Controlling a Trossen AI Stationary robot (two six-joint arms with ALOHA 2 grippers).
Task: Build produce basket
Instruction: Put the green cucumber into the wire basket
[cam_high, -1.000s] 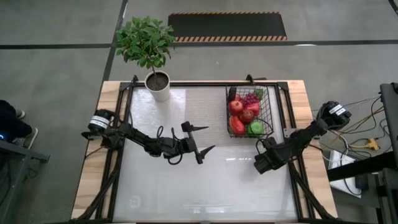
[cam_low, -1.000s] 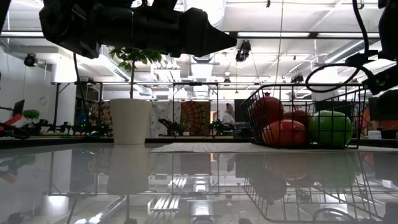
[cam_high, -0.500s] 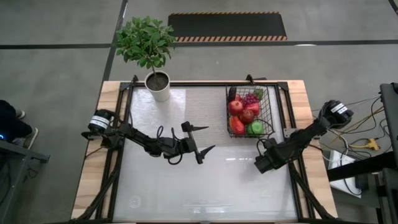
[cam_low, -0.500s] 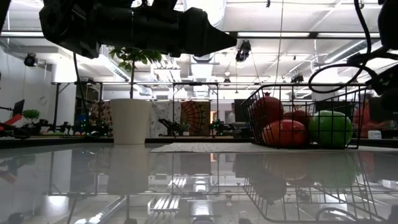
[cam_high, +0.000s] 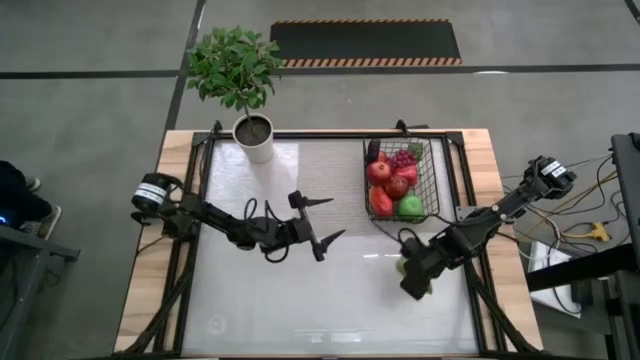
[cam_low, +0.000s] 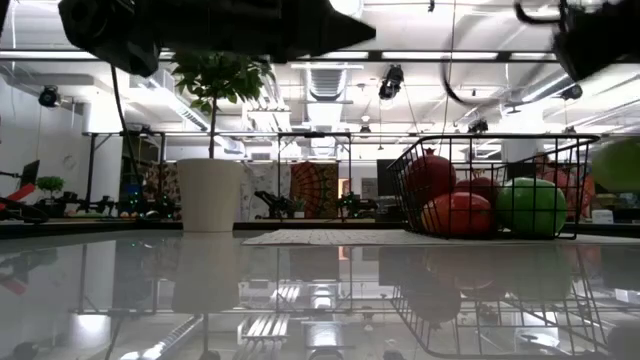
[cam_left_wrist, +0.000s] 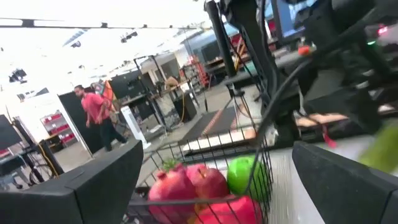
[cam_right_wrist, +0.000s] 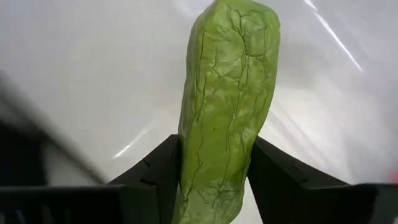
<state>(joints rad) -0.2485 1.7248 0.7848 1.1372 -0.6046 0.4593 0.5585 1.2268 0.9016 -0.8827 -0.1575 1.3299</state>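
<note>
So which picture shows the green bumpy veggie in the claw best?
The right wrist view: the green vegetable fills it, pinched by the right claw. The high view shows a small green bit. The low view shows a blurry green edge, the left wrist view too.

Green veg (cam_right_wrist: 227, 106) lower end — cut off btwn jaws.

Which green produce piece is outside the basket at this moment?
The long wrinkled green piece clamped in the right end effector, over the table. The round green apple sits inside the basket.
</note>
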